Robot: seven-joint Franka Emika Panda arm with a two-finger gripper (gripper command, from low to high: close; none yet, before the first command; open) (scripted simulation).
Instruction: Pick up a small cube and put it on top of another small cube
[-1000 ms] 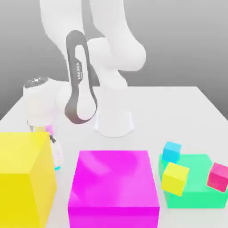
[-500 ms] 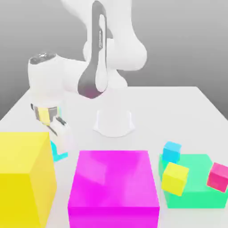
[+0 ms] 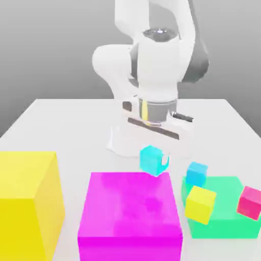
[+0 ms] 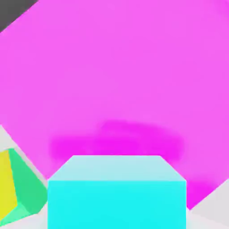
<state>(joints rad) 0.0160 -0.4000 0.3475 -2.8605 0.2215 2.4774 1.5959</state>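
One small cube (image 3: 152,159), glossy turquoise-cyan, plain-faced, gripped by the end effector (image 3: 154,162).

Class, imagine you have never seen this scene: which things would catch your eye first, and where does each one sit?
First, the white robot arm at the centre, its gripper shut on a small cyan cube held in the air above the big magenta block. Then the big yellow block at the exterior view's left, and the green block at its right, with three small cubes around it.
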